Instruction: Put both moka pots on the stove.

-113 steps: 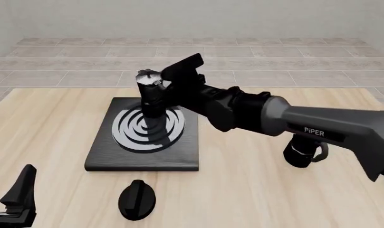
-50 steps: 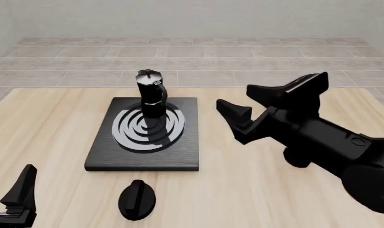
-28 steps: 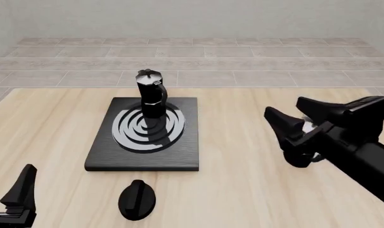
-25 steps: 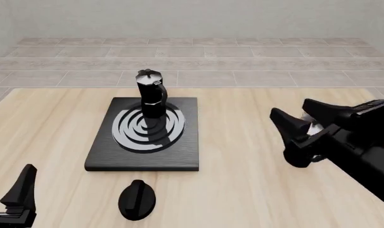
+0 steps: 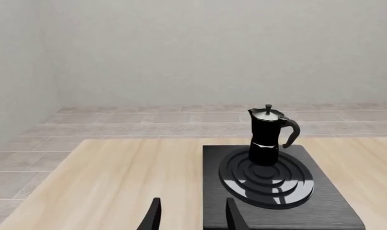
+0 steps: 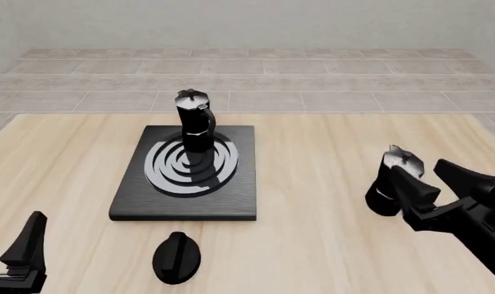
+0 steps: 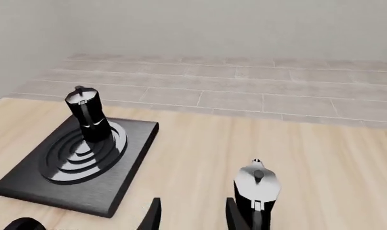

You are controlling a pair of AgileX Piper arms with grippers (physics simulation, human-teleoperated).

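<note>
Left gripper [image 6: 22,254] low at near-left table edge, fingers spread, holding nothing. First moka pot [image 6: 194,120] upright on stove [image 6: 186,174], rear of burner. Second moka pot [image 6: 392,184] on table, right — right gripper [image 6: 443,187] beside it, fingers apart, not gripping.

Table: pale, light-wood-grain tabletop [image 6: 313,159] — seen too in the left wrist view [image 5: 130,177] and the right wrist view [image 7: 200,158].
Stove: flat black rectangular slab with a silver-grey concentric ring burner [image 6: 190,177], lying left of the table's centre in the front view [image 5: 273,189] [image 7: 78,165].
Knob: black teardrop-shaped knob [image 6: 176,257], on the wood just in front of the slab, apart from it.
Pot on the wood: small black faceted moka pot with a shiny silver lid [image 6: 391,187], upright — well right of the slab [image 7: 256,189].
</note>
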